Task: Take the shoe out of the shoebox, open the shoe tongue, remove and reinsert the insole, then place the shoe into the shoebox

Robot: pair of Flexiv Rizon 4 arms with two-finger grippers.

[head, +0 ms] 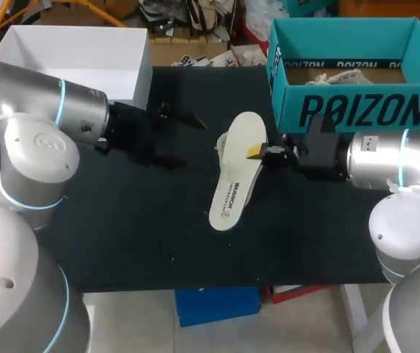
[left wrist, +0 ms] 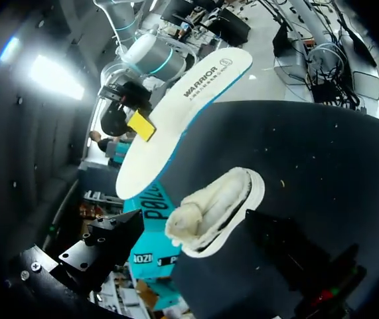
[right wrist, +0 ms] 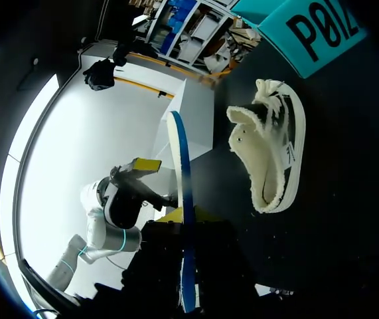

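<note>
**Q:** What does each claw show?

**A:** The right claw (head: 258,153) enters from the right of the head view. It is pinched on one long edge of the white insole (head: 236,173), with a yellow tip lying on the printed face. The left claw (head: 176,140), left of centre, is spread with nothing between its fingers.

**Q:** Where is the shoe, and what stands in the way?

**A:** The cream shoe (left wrist: 210,209) lies on the black counter (head: 121,235), below the insole and apart from it. It is ahead of the left claw and not touching it. From above, the raised insole covers almost all of the shoe. In the right wrist view the insole stands edge-on between the fingers, with the shoe off to one side.

**Q:** What surrounds them?

**A:** The teal shoebox (head: 357,110) sits open at the upper right of the frame, with its front wall just behind the right claw. A white box (head: 70,51) stands at the upper left, behind the left arm.
</note>
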